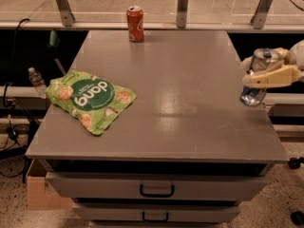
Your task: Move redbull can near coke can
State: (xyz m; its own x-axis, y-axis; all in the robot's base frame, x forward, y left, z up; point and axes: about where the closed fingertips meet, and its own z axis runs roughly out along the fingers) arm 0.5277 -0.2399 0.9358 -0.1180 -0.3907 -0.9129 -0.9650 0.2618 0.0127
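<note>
In the camera view, the pincer (257, 74) is at the counter's (190, 80) right edge, pinching the redbull can (251, 96), which leans tilted there. The coke can (135, 23) stands upright at the far edge, well apart. A green snack bag (90, 99) lies on the left.

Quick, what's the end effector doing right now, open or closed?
The end effector is closed on the silver can, holding it tilted at the right edge of the table.
</note>
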